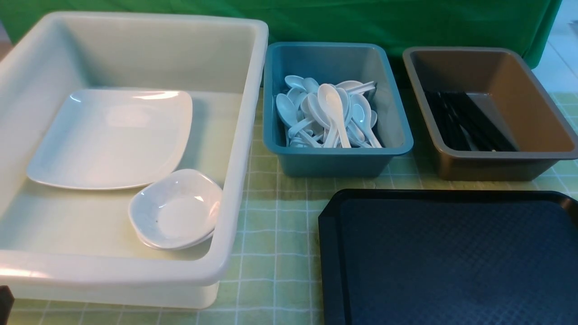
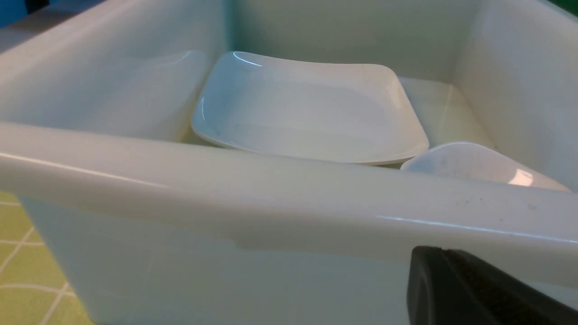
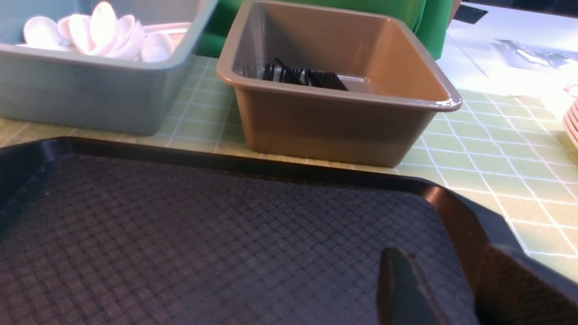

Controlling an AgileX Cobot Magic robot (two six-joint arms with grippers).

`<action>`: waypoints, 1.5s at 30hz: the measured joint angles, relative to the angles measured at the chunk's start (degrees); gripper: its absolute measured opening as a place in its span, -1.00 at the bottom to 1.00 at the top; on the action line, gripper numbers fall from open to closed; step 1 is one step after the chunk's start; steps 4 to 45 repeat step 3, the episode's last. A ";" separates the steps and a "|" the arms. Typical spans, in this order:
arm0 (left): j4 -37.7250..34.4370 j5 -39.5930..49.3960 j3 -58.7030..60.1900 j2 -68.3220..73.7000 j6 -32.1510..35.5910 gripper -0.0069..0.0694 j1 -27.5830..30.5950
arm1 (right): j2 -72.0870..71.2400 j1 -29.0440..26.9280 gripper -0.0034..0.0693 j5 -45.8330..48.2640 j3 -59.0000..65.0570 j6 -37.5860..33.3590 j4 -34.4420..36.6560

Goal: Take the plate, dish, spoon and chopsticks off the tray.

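The dark tray (image 1: 451, 253) lies at the front right with nothing on it; its woven surface (image 3: 180, 234) fills the right wrist view. The big white plate (image 1: 113, 135) rests in the white tub (image 1: 135, 271), and the small dish (image 1: 176, 210) sits stacked on another by the tub's near wall. White spoons (image 1: 329, 113) are piled in the teal bin (image 1: 334, 158). Black chopsticks (image 1: 465, 122) lie in the brown bin (image 1: 496, 167). My left gripper (image 2: 440, 253) is shut and empty, just outside the tub's near rim (image 2: 226, 180). My right gripper (image 3: 445, 262) hangs open and empty over the tray's corner.
A green-checked cloth (image 1: 275, 234) covers the table under the tub, the two bins and the tray. A green drape (image 1: 361, 22) hangs behind them. In the right wrist view, a stack of pale plates (image 3: 572, 122) shows at the picture's edge, beyond the brown bin (image 3: 338, 113).
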 joint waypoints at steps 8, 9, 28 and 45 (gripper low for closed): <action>0.00 0.00 0.00 0.00 0.00 -0.85 0.00 | 0.00 0.00 -0.25 0.00 0.00 0.00 0.00; 0.00 0.00 0.00 0.00 0.00 -0.85 0.00 | 0.00 0.00 -0.25 0.00 0.00 0.00 0.00; 0.00 0.00 0.00 0.00 0.00 -0.85 0.00 | 0.00 0.00 -0.25 0.00 0.00 0.00 0.00; 0.00 0.00 0.00 0.00 0.00 -0.85 0.00 | 0.00 0.00 -0.25 0.00 0.00 0.00 0.00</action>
